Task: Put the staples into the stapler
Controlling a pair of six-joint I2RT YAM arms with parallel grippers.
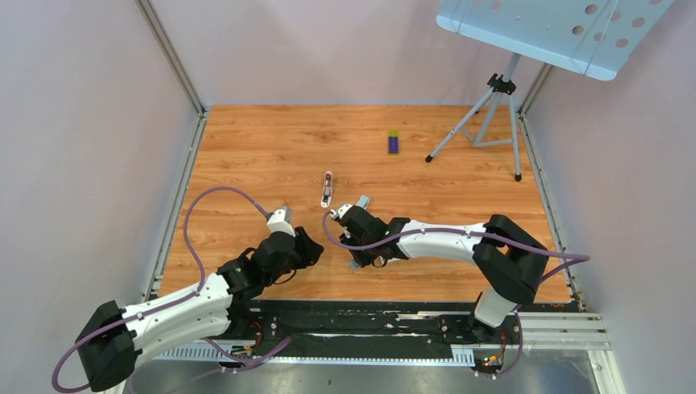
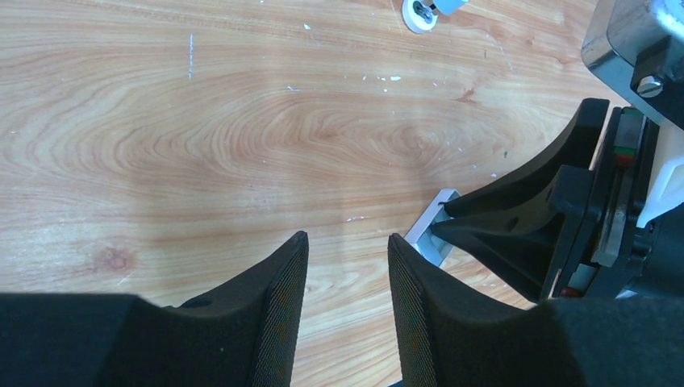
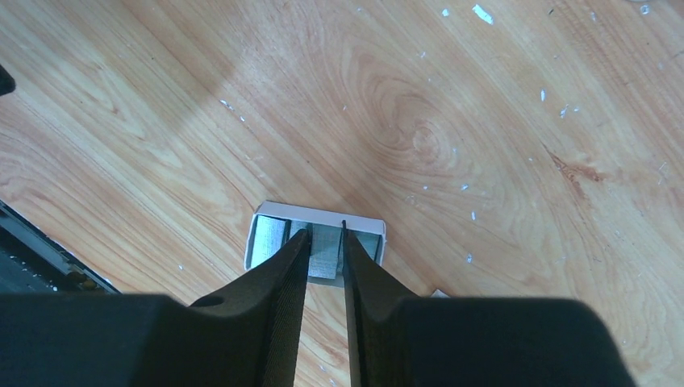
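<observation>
Staples (image 3: 325,262) not yet loaded: strip sits in white tray (image 3: 319,211) on table (image 1: 246,148), right gripper (image 3: 325,234) jaws pinching it. Stapler (image 1: 327,190) lies near, apart. Left gripper (image 2: 347,238) jaws spread, empty. Lift, carry, insert all remain

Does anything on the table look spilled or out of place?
Small white flecks lie scattered on the wood table around the staples that the right hand pinches; whether debris or scratches, I cannot tell. Nothing else stands out.
</observation>
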